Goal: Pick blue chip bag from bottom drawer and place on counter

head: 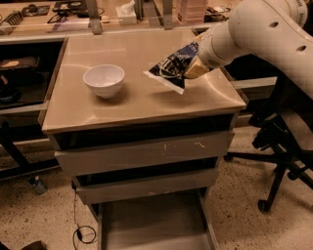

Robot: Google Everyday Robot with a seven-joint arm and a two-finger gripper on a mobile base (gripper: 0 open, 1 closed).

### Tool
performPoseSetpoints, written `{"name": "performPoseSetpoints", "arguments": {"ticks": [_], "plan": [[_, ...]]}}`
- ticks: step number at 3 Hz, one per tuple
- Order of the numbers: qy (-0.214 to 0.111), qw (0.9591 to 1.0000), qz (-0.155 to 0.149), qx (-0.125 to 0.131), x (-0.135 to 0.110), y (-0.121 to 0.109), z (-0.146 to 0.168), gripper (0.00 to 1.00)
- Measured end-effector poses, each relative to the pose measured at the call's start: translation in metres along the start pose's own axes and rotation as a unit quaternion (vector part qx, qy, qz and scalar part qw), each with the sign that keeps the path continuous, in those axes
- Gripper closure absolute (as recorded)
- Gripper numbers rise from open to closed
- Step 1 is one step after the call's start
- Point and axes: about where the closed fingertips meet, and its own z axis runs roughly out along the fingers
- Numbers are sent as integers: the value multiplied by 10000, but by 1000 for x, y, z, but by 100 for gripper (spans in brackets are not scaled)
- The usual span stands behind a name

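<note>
The blue chip bag is a crinkled dark-blue foil bag with white lettering and a pale edge. It hangs tilted just above the right half of the counter, casting a shadow below it. My gripper, at the end of the white arm coming in from the upper right, is shut on the bag's right end. One tan fingertip shows against the bag. The bottom drawer is pulled open below the cabinet, and the part of its floor that shows is bare.
A white bowl stands on the left half of the counter. Two shallower drawers are closed below the top. An office chair base stands to the right. A cluttered desk runs behind. A cable lies on the floor.
</note>
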Motion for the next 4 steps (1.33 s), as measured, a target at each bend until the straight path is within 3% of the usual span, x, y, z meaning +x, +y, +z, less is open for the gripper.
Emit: {"name": "performPoseSetpoints", "arguments": {"ticks": [2, 4], "plan": [[-312, 9956, 275, -842, 12, 11, 42, 100], [-491, 9887, 225, -1396, 3, 21, 78, 100]]}}
